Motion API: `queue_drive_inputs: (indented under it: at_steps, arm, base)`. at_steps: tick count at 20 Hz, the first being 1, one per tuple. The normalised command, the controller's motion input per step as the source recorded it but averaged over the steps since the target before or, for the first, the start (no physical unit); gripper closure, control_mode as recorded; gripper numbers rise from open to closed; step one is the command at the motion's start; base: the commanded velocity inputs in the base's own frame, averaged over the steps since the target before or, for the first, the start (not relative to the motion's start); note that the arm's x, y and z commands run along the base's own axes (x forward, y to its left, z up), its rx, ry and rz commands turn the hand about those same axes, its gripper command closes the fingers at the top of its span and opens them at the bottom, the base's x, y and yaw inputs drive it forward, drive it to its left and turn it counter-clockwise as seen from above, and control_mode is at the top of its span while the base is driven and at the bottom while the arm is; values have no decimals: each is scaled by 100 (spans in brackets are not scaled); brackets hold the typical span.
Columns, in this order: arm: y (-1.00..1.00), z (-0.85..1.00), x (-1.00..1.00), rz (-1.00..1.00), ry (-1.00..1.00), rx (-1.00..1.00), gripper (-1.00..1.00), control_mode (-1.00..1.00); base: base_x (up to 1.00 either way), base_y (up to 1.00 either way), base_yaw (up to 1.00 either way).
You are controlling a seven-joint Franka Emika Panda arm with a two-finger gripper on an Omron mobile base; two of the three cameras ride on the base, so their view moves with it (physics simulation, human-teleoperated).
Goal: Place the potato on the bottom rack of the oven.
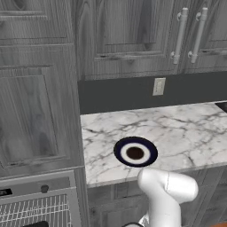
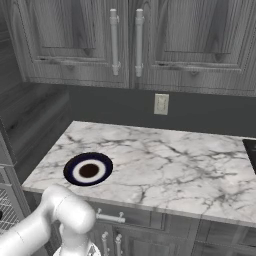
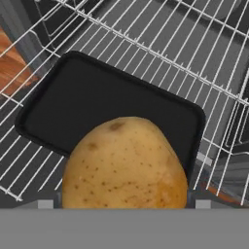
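So the hand view is where the action is: the potato (image 3: 125, 165) sits huge at the bottom of the shot, golden-brown with little dark specks, right between the gripper (image 3: 125, 202) fingertips. They show on either side of it, but I honestly can't tell whether they're clamped on it. Behind the potato there's a black tray (image 3: 97, 104) with rounded corners lying on a pale wire rack (image 3: 160, 44), and the potato overlaps the tray's near edge from this angle. Whether it's touching the tray or hanging above it, can't say. A bit of orange-brown floor (image 3: 12, 68) shows through the wires on the left.

From the left base view you get the oven (image 1: 37, 201) in the bottom left corner, with its light grey control strip, a small dark knob (image 1: 44, 189) and the wire grid below. The arm (image 1: 166, 195) bends down out of the bottom of the frame.

Up on the marble worktop (image 1: 177, 128) there's the blue-rimmed plate (image 1: 135, 151) with a dark brown spot in its middle, near the front edge. Same plate (image 2: 88, 169) in the right base view, toward the left end of the worktop (image 2: 175, 165). There's a wall outlet (image 2: 161, 104) on the dark backsplash and grey wood-grain cabinets (image 2: 125, 40) above.
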Motion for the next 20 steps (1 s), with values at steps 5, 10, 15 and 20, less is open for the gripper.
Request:
queue_drive_inputs:
  at_steps: [5,10,15,20]
  arm:
    - [30,-22,13,-8,0,0,100,-100]
    - [-11,-46,24,-26,2,7,100,-100]
    - [-14,-53,7,-21,3,4,100,-100]
    - [-10,-27,5,-15,6,0,100,-100]
  base:
    - [0,0,0]
    - [0,0,0]
    - [0,0,0]
    - [0,0,0]
